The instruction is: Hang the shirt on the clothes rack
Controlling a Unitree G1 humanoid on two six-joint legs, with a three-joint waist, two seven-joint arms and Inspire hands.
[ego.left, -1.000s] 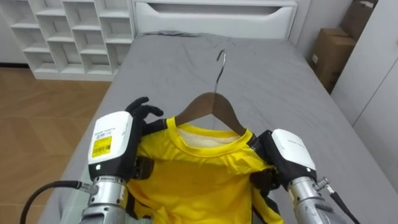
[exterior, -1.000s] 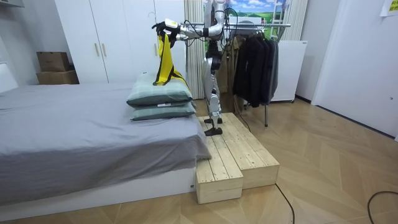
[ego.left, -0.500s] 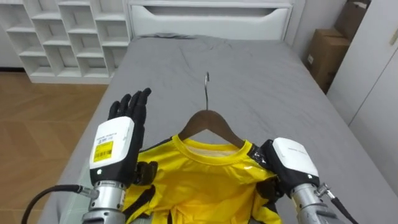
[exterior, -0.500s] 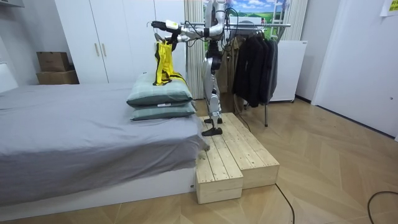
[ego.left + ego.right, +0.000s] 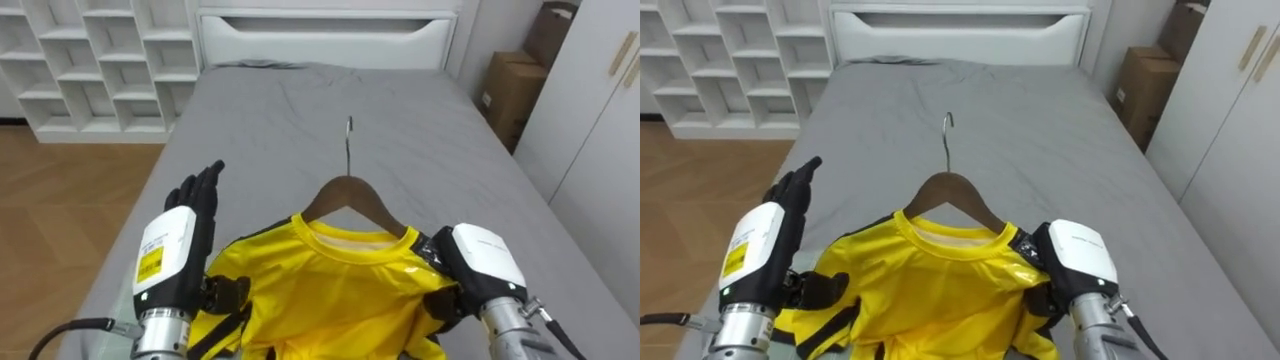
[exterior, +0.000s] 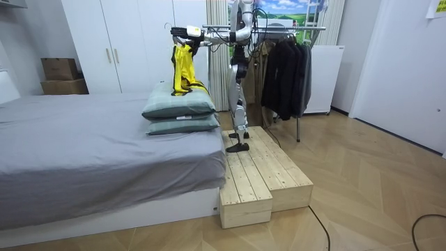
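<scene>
1. The bed (image 5: 400, 120) has a grey cover and lies lengthwise ahead of the robot, running to a white headboard.
2. The wooden platform (image 6: 265, 181) stands against the bed's end. The robot stands upright on it, facing the bed, both arms stretched forward at shoulder height.
3. The clothes rack (image 6: 293, 28) stands directly behind the robot, hung with dark clothes (image 6: 286, 70).
4. Two pillows (image 6: 180, 106) are stacked on the bed below the raised arms.
5. The yellow shirt (image 5: 330, 290) is held up between the two arms, above the pillows, with its collar toward the headboard.
6. The wooden hanger (image 5: 350, 195) sits inside the shirt's collar. Its metal hook points up and away.
7. The left hand (image 5: 195, 195) is beside the shirt's left shoulder, fingers straight and spread, holding nothing.
8. The right hand (image 5: 483, 262) is at the shirt's right shoulder. Its fingers are closed on the shirt and holding it up.
</scene>
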